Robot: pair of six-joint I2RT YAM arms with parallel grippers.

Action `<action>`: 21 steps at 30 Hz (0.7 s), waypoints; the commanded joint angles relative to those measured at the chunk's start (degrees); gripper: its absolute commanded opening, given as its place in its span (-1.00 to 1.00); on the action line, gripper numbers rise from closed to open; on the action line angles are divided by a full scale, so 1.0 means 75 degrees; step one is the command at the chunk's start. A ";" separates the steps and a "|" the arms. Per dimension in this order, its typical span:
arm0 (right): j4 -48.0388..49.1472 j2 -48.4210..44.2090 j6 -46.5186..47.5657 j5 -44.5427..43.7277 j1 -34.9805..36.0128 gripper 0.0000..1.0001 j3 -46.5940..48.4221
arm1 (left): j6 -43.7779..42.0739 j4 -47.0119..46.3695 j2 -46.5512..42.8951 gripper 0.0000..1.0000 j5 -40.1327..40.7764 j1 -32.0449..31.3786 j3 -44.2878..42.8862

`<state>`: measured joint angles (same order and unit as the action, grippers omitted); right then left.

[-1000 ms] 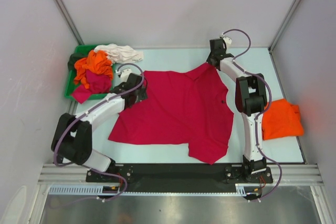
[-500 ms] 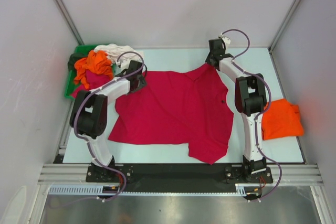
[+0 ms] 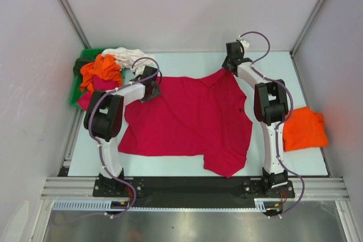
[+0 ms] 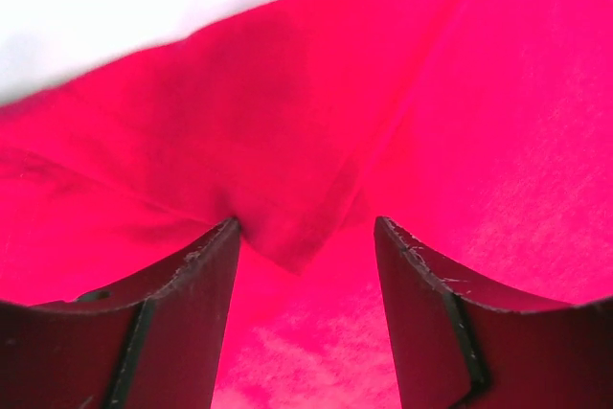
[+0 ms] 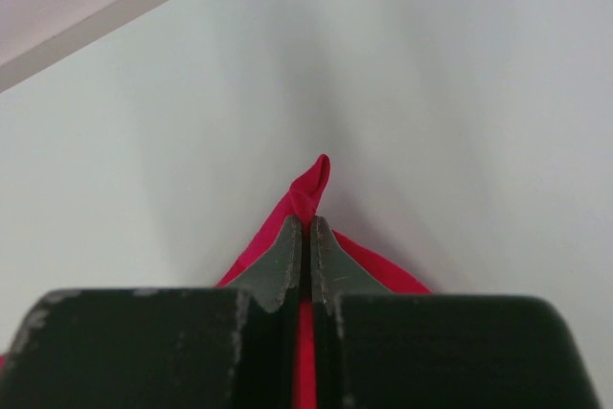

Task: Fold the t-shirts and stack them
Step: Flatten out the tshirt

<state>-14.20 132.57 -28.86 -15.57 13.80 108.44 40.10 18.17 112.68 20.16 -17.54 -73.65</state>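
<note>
Right claw (image 5: 306,222) pinches a soft peak of the crimson t-shirt (image 3: 193,117); left claw (image 4: 306,229) gapes over a creased corner.

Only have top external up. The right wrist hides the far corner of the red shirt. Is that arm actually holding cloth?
Observer: Yes. The right wrist view shows the right gripper with its jaws shut on a pinch of the crimson t-shirt. A small tip of cloth pokes out past them.
Operator: Anything else caught in there?
Observer: No. Only red cloth sits between those jaws, with bare table all around the pinch.
Operator: And the left side?
Observer: The left wrist view shows the left gripper with its jaws apart. They straddle a folded-over corner of the same shirt and are not clamped on it.
</note>
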 commanded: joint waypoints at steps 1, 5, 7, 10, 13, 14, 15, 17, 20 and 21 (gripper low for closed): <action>0.0311 -0.0380 -0.0019 0.0037 0.0023 -1.00 0.0014 | 0.0091 -0.0232 0.0198 0.24 -0.0145 0.0089 -0.0364; 0.0334 -0.0379 -0.0007 0.0037 0.0046 -1.00 -0.0033 | 0.0021 -0.0244 0.0152 0.16 -0.0087 0.0100 -0.0376; 0.0334 -0.0368 0.0005 0.0026 0.0046 -1.00 -0.0045 | -0.0014 -0.0244 0.0116 0.10 -0.0075 0.0112 -0.0364; 0.0322 -0.0333 0.0005 0.0026 0.0046 -1.00 -0.0033 | -0.0049 -0.0232 0.0104 -0.06 -0.0040 0.0112 -0.0387; 0.0323 -0.0321 0.0016 0.0014 0.0058 -1.00 -0.0010 | -0.0073 -0.0185 0.0081 -0.33 -0.0017 0.0136 -0.0388; 0.0322 -0.0309 0.0016 0.0014 0.0058 -1.00 0.0002 | -0.0073 -0.0173 0.0069 -0.39 -0.0017 0.0136 -0.0376; 0.0334 -0.0309 0.0016 0.0014 0.0058 -1.00 0.0002 | -0.0084 -0.0173 0.0081 -0.45 -0.0017 0.0147 -0.0387; 0.0322 -0.0298 0.0016 0.0002 0.0070 -1.00 0.0002 | -0.0084 -0.0150 0.0023 -0.73 0.0019 0.0159 -0.0364; 0.0322 -0.0321 0.0016 -0.0009 0.0058 -1.00 -0.0010 | -0.0096 -0.0115 -0.0117 -1.00 0.0100 0.0206 -0.0399; 0.0334 -0.0367 0.0016 -0.0010 0.0058 -1.00 -0.0010 | -0.0108 -0.0115 -0.0188 -0.99 0.0193 0.0229 -0.0411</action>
<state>-13.78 132.57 -28.84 -15.55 13.98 108.20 39.62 17.93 113.47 20.21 -16.73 -74.48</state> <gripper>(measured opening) 0.022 0.022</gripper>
